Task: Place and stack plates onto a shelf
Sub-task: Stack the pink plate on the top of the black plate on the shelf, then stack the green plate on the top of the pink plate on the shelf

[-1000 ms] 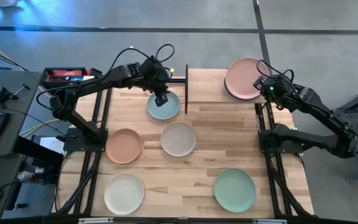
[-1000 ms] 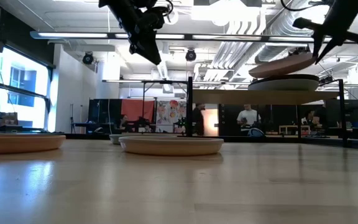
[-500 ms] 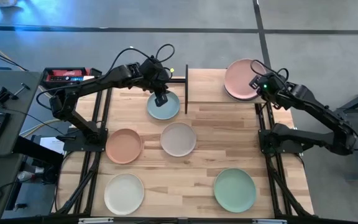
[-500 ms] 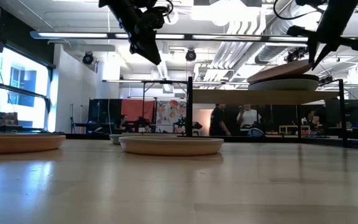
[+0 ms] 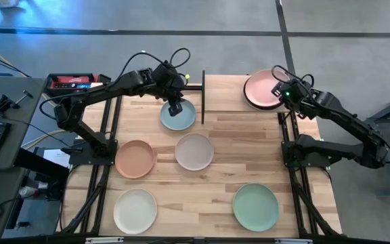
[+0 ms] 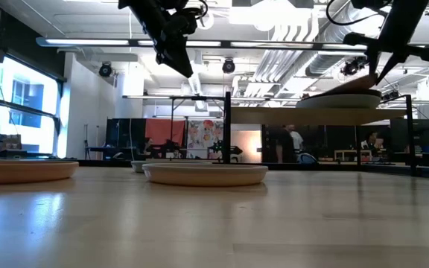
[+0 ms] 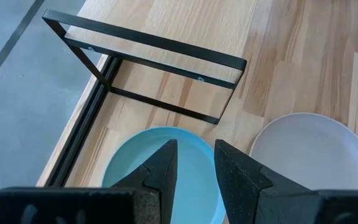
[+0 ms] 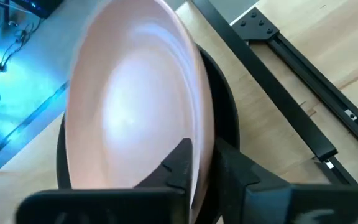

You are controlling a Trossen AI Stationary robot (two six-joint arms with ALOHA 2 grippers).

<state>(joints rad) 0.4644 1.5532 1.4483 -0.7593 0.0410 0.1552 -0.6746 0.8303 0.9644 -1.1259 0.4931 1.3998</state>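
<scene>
The right hand [image 8: 194, 163] is letting go of the pink plate's [image 8: 135, 106] rim above the black plate [image 8: 225, 124] on the shelf [image 5: 225, 93]; releasing off-centre risks sliding. The left hand [image 7: 194, 165] hovers spread.

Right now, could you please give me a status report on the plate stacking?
Right gripper opening on round matte pink plate, releasing it onto the stack on the light-wood shelf. Left gripper open above light blue plate. Nothing in the way.

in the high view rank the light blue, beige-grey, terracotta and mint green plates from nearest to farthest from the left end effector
1. Light blue plate: directly under the left end effector, at the table's far side beside the shelf.
2. Beige-grey plate: mid-table, just nearer the front.
3. Terracotta plate: on the left side.
4. Mint green plate: front right corner area.
</scene>
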